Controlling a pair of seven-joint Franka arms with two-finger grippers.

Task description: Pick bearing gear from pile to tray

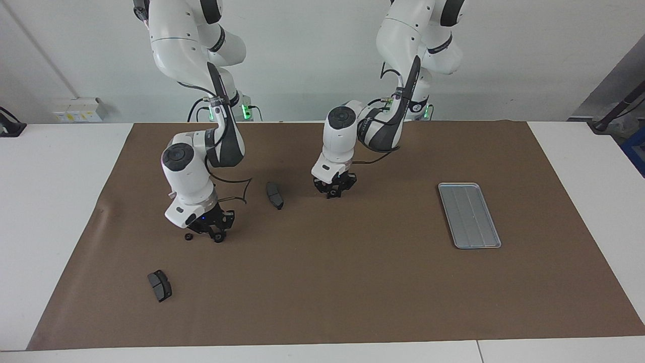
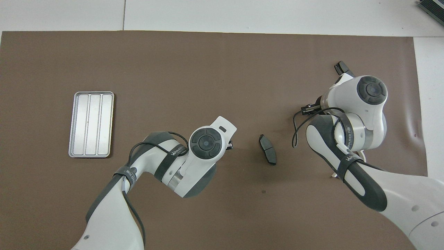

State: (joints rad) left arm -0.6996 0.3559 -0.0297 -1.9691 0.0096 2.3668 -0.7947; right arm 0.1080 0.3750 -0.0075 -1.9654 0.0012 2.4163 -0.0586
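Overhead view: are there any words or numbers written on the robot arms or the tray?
"WANJEED": reads roughly so, on the dark strap of the left white robot arm.
Same lettering on the dark strap of the right white robot arm, too blurred to be sure.
Small flat silver-grey metal tray: no writing.
Brown mat: none.

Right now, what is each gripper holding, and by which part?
Cannot be told: left gripper and right gripper are down at the mat, hiding whatever they may grip.
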